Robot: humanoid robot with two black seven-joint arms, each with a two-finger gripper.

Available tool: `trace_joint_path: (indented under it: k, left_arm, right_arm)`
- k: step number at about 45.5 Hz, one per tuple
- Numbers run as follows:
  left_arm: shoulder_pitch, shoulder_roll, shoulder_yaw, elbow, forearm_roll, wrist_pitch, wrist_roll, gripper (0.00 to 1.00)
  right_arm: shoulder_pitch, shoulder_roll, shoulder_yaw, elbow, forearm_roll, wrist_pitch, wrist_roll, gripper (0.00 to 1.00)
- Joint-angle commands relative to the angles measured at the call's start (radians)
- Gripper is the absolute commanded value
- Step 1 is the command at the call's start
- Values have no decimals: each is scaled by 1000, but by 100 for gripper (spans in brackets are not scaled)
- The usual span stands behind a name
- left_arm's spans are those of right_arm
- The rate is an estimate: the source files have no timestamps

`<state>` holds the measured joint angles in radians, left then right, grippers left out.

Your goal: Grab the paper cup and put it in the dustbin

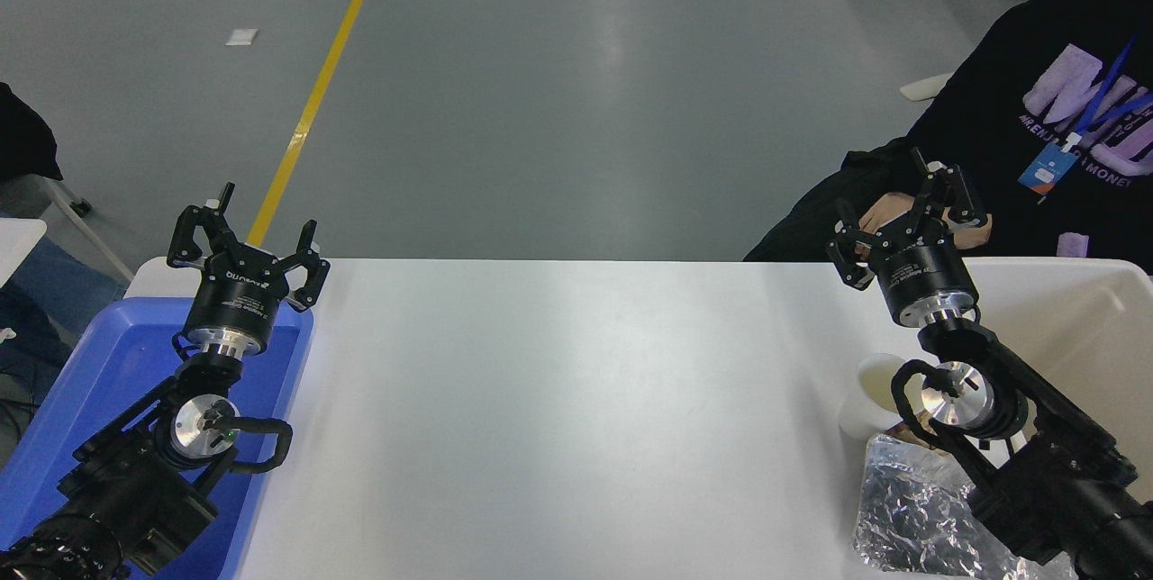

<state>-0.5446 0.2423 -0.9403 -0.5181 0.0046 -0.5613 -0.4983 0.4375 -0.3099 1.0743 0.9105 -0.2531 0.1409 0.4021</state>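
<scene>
Paper cup point(872, 398) stood upright near the tabletop's point(558, 400) right side, at about 4 o'clock, touching the foil bag point(910, 508) in front and partly behind our right arm. We held the right claw point(905, 218) wide and empty over the far edge, beside the dustbin point(1081, 310). Our left claw point(248, 233) hung wide over the blue tray point(81, 382) at 9 o'clock. Between them the tabletop's middle lay bare.

The room was evenly bright under overhead lights. A pale streak of glare ran down the grey floor point(621, 49) toward twelve o'clock, and the white worktop point(576, 400) shone softly at its centre. Shadows beneath both arms were faint. Everything stayed sharp; the foil bag point(910, 508) at four o'clock glittered.
</scene>
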Motion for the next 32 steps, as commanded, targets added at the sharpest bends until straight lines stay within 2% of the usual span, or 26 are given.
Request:
trace_joint_path:
  k: [1,9,16,26,32]
  left_arm:
    - [0,0,0,1,0,0,0,98]
    - [0,0,0,0,0,0,0,98]
    - [0,0,0,0,0,0,0,98]
    - [-2,0,0,0,0,0,1,98]
    - [-2,0,2,0,0,0,1,98]
  right_arm:
    - [27,-156,-216,74,103,-1,0,100]
    - [170,-356,-615,174,310,3,1,100]
    - [439,-478,-1067,260,342,20,1,100]
    - [860,-448,-1686,260,348,22,1,100]
    - [1053,-393,-1922,260,348,22,1,100]
